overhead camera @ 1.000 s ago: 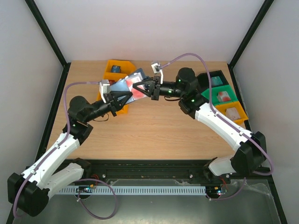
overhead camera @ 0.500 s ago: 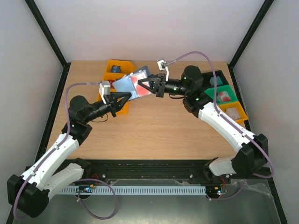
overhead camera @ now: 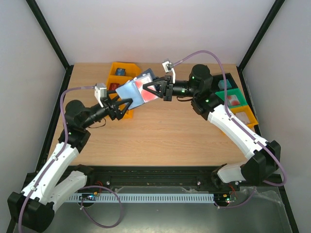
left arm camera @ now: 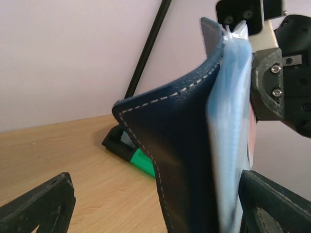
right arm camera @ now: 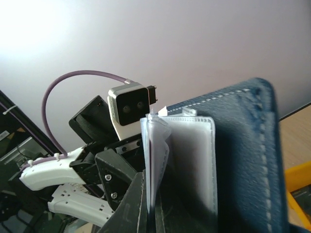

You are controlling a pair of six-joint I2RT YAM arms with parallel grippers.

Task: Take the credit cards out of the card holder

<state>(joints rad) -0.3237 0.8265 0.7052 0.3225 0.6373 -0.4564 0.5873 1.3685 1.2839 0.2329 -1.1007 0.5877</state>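
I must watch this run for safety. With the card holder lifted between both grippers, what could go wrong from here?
1. The right gripper seems to pinch only the thin clear sleeves of the card holder; they may slip or tear.
2. The left gripper looks open around the holder, so a released holder could drop to the table or the yellow bin.
3. Both grippers are very close; they might collide.
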